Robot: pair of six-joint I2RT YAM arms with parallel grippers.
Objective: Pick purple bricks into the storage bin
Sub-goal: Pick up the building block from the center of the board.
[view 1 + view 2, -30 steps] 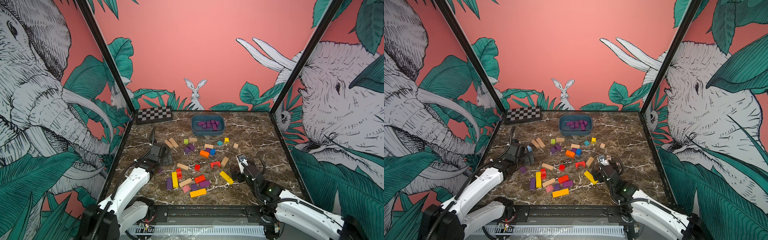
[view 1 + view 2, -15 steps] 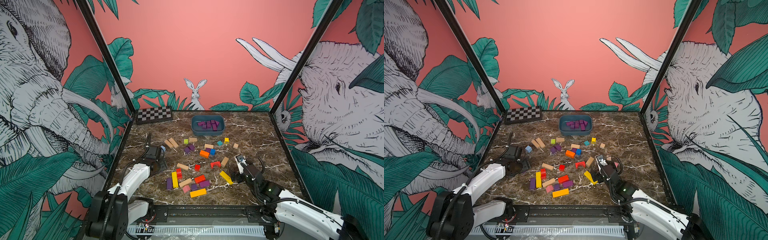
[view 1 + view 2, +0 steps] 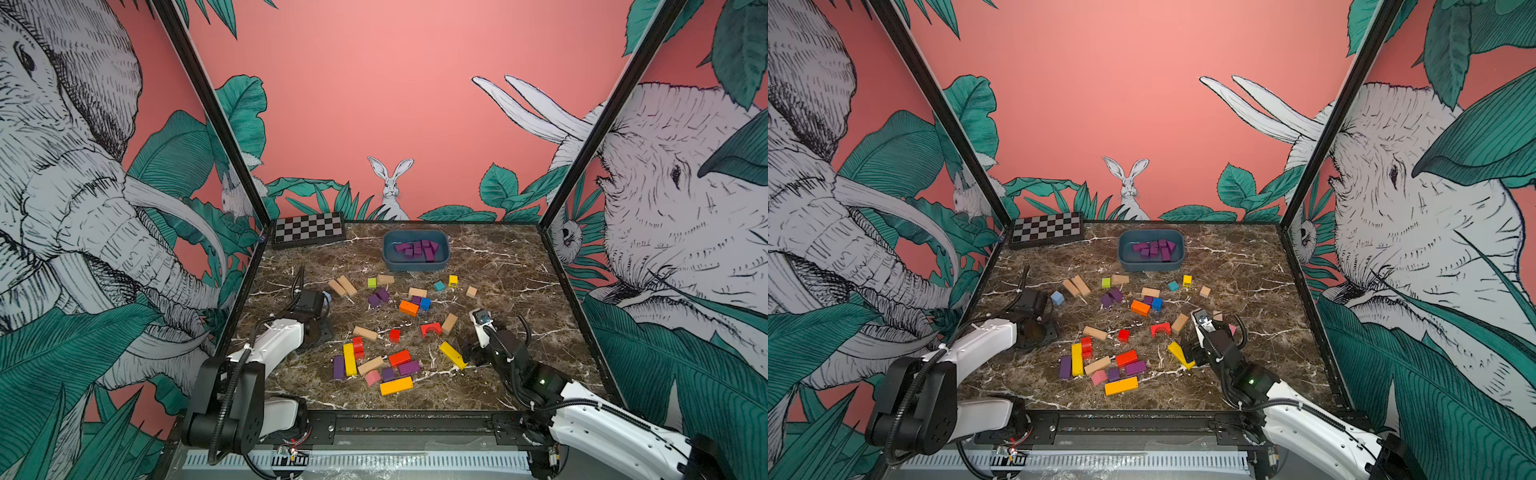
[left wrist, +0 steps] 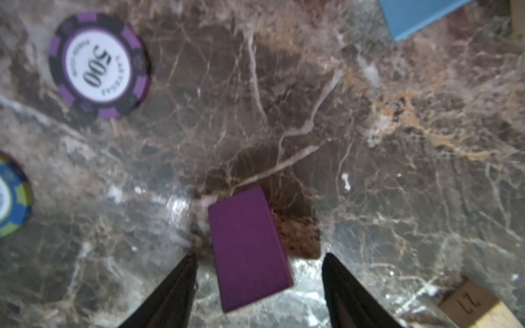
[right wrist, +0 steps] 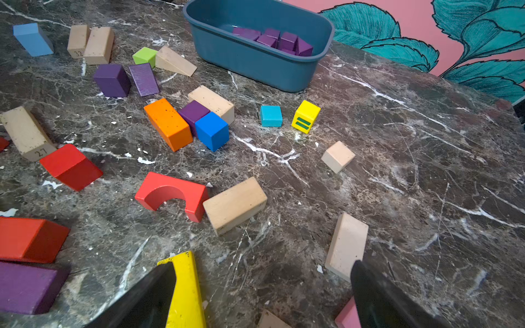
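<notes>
Close under my left wrist a purple brick (image 4: pixel 247 250) lies flat on the marble. My left gripper (image 4: pixel 258 255) straddles it, open, with a gap between each finger and the brick. In both top views the arm hides this brick. The storage bin (image 3: pixel 415 264) (image 3: pixel 1150 264) (image 5: pixel 255 62) stands at the back centre and holds several purple bricks (image 3: pixel 417 248) (image 5: pixel 272 39). Loose purple bricks (image 3: pixel 378 297) (image 3: pixel 409 368) (image 5: pixel 112 79) lie among the mixed blocks. My right gripper (image 5: pixel 262 264) (image 3: pixel 467 353) hangs open and empty among the blocks at the front right.
A yellow bar (image 5: pixel 184 284) lies against one right finger; a tan block (image 5: pixel 346 244) and a pink one sit by the other. Two poker chips (image 4: pixel 99 65) and a light blue block (image 3: pixel 1057 297) lie near the left gripper. A checkerboard box (image 3: pixel 308 230) sits back left.
My left arm has drawn back toward the front left and come down over the purple brick, its jaws narrowing. The light blue block has come into sight. The right arm has barely moved.
</notes>
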